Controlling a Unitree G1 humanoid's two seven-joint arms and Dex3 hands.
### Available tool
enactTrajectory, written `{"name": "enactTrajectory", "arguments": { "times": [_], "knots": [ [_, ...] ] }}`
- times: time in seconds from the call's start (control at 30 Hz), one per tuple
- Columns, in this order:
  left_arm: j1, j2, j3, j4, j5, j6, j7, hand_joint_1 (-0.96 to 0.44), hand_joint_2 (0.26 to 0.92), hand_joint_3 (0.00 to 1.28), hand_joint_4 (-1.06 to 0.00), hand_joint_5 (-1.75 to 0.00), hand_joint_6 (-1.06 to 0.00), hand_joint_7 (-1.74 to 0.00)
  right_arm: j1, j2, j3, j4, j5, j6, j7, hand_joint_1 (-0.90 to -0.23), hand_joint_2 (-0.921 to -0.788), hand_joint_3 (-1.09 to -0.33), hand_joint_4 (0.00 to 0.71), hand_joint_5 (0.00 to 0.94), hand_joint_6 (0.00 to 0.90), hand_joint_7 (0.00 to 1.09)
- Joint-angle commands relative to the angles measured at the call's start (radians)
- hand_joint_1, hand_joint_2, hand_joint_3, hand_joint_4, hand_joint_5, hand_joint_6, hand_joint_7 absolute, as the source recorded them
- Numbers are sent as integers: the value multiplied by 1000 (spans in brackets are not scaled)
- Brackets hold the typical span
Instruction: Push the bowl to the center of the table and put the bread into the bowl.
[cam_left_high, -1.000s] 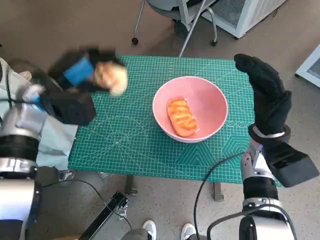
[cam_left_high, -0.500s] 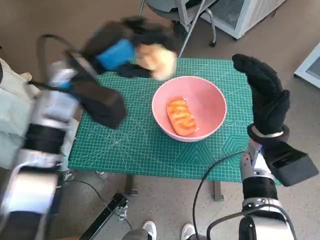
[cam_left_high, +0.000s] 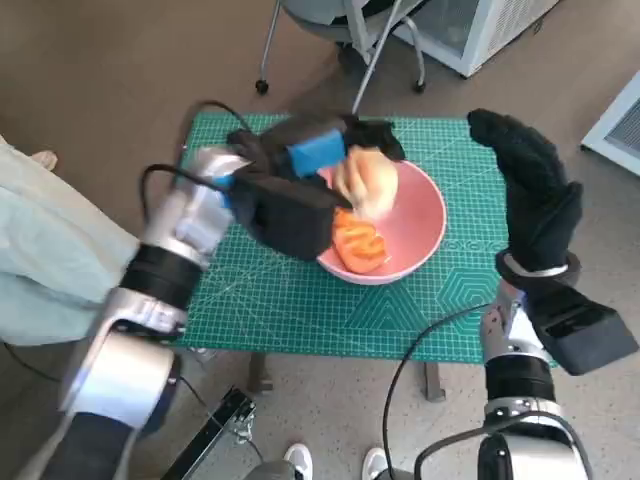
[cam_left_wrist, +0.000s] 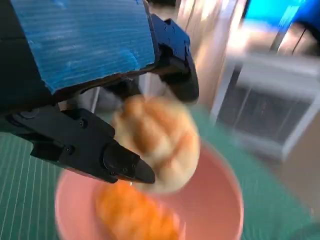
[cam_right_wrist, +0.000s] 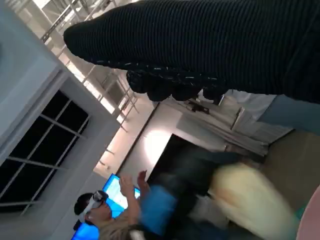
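The right hand (cam_left_high: 530, 195) is raised upright over the table's right edge, fingers straight and together, nothing held; it is placed as it was a second ago. The bowl (cam_left_high: 420, 215) sits near the middle of the mat (cam_left_high: 260, 290), a little toward the right edge, and has not shifted, so the push is judged done. An orange bread (cam_left_high: 358, 242) lies in the bowl, partly covered by the left arm.

The change lies with the left hand (cam_left_high: 315, 155). A second ago it was near the mat's far left corner; half a second ago it was by the bowl's far left rim; now it is over the bowl, and a pale bun (cam_left_high: 368, 185) is held in its fingers above the inside of the bowl. The carry is thus judged almost finished, with only lowering and release left.

The grip is shown best in the left wrist view: the bun (cam_left_wrist: 160, 145) is pinched between black fingers (cam_left_wrist: 122, 167) on two sides, clear of the orange bread (cam_left_wrist: 132, 215) and of the pink wall (cam_left_wrist: 227, 200) below it. That gap cannot be read in the head view. In the right wrist view the glove (cam_right_wrist: 210, 45) is seen, with a blurred bun (cam_right_wrist: 252, 200) and a person (cam_right_wrist: 115, 215) at a blue screen (cam_right_wrist: 117, 192) far behind, which no other view shows.
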Motion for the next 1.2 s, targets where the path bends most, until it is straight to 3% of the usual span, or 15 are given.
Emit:
{"name": "enactTrajectory", "arguments": {
  "times": [0.03, 0.37, 0.67, 0.83, 0.9, 1.0, 1.1, 1.2],
  "knots": [
    [20, -14, 25, -5, -37, -19, 4, -260, 811, 87, -37, -44, -2, -508, 27, -5, -2, -8, -10, 9, -12, -599, -921, -729, 312, 1, -1, 816],
    [72, -31, 136, 5, -170, -148, 33, -356, 891, 36, -93, -24, -65, -473, 31, -7, 0, -33, -3, 18, -17, -595, -921, -733, 297, 0, -1, 796],
    [165, -74, 320, -45, -415, -269, 40, -378, 920, 33, -274, -22, -298, -289, 28, -5, 3, -66, -8, 25, -29, -595, -921, -734, 302, 5, 1, 784],
    [268, -124, 404, -199, -585, -266, 24, -393, 921, 86, -339, -27, -367, -254, 21, -8, 6, -96, -30, 39, -57, -589, -921, -735, 304, 5, 3, 785],
    [316, -147, 420, -299, -648, -226, 24, -385, 921, 113, -351, -21, -330, -319, 18, -10, 8, -110, -42, 46, -72, -584, -921, -735, 305, 5, 3, 785],
    [388, -177, 440, -425, -733, -170, 31, -366, 921, 174, -344, -8, -154, -619, 11, -10, 12, -134, -60, 63, -96, -573, -921, -736, 308, 6, 4, 785],
    [429, -188, 456, -483, -773, -136, 32, -363, 921, 198, -337, -3, -100, -712, 5, -10, 17, -155, -72, 83, -113, -564, -921, -736, 309, 6, 5, 783],
    [458, -190, 485, -501, -824, -100, 18, -365, 921, 201, -336, -4, -114, -691, -4, -9, 26, -188, -93, 110, -135, -553, -921, -737, 310, 6, 7, 780]
  ]
}}
